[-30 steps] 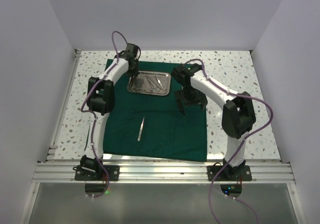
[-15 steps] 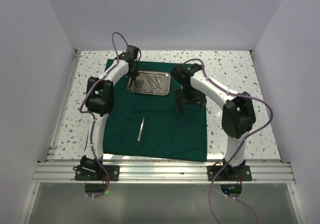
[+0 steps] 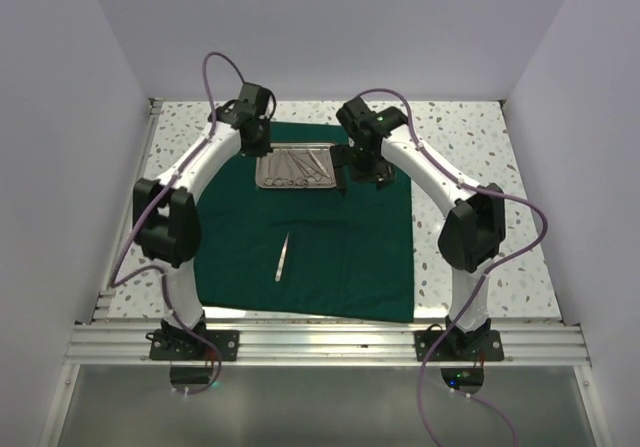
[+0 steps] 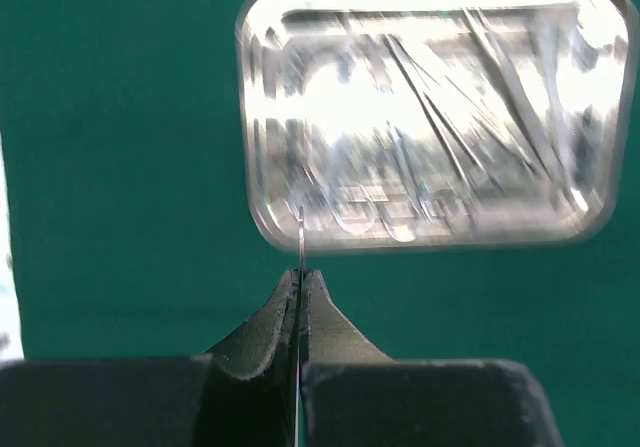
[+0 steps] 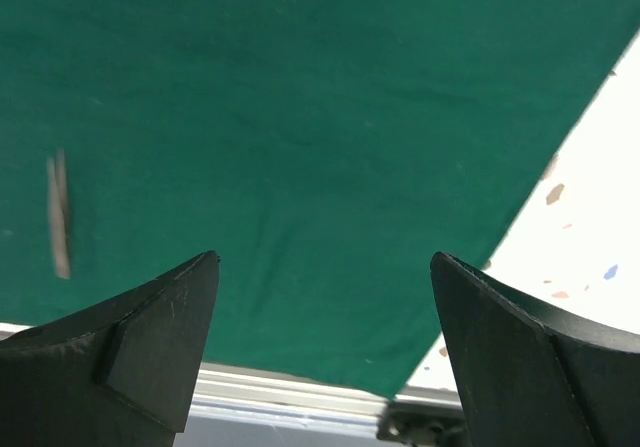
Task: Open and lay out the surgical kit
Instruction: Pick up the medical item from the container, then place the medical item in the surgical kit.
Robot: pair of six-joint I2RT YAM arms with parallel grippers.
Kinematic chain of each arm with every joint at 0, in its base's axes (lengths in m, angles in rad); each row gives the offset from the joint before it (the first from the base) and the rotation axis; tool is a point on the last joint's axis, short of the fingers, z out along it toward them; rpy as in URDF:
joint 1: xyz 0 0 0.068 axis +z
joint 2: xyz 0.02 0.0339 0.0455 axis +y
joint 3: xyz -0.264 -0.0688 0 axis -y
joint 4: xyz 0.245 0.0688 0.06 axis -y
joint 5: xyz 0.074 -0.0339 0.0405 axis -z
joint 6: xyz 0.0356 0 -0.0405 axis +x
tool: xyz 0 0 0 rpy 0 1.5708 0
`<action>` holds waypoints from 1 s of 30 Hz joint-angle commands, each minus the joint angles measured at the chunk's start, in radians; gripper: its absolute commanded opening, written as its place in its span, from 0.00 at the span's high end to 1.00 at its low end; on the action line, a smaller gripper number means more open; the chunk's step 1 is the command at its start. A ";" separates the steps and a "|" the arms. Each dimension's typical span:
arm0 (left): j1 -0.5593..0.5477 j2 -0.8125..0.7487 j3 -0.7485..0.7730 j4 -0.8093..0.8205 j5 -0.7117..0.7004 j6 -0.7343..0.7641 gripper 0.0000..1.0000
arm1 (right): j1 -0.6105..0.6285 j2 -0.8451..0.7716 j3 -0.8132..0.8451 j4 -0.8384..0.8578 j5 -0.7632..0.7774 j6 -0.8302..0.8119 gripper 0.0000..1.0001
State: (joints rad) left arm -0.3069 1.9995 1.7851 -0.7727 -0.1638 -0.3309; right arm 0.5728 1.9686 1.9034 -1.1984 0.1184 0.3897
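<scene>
The dark green cloth [image 3: 340, 247] lies spread flat on the table. The steel tray [image 3: 300, 186] sits at its far end with several silver instruments [image 3: 300, 165] inside. One slim silver instrument [image 3: 283, 257] lies alone on the cloth's middle. My left gripper [image 3: 256, 147] hovers at the tray's left end. In the left wrist view it [image 4: 301, 273] is shut on a thin silver instrument [image 4: 300, 242] seen edge-on, just short of the tray's rim [image 4: 250, 167]. My right gripper [image 3: 350, 177] is at the tray's right end. It [image 5: 325, 255] is wide open and empty above the cloth [image 5: 300, 87].
Speckled white tabletop [image 3: 470, 157] shows around the cloth, also at the right of the right wrist view [image 5: 590, 197]. An aluminium rail [image 3: 320, 342] runs along the near edge. White walls close in the left, right and back.
My left arm swung outward to the left, its gripper shifting slightly left at the tray's end. My right gripper moved from over the cloth up to the tray's right end.
</scene>
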 commanded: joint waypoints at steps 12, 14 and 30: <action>-0.278 -0.531 -0.808 0.219 0.086 -0.295 1.00 | -0.002 0.000 0.026 0.088 -0.051 0.057 0.10; -0.287 -0.548 -0.849 0.240 0.084 -0.310 1.00 | -0.004 -0.002 0.022 0.092 -0.043 0.060 0.10; -0.294 -0.478 -0.641 0.254 -0.039 -0.223 0.23 | -0.002 -0.152 -0.239 0.157 -0.005 0.094 0.10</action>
State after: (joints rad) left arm -0.6067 1.4876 1.0031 -0.5571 -0.1371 -0.6151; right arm 0.5728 1.9255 1.7119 -1.0691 0.0891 0.4614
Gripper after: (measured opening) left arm 0.764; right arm 0.905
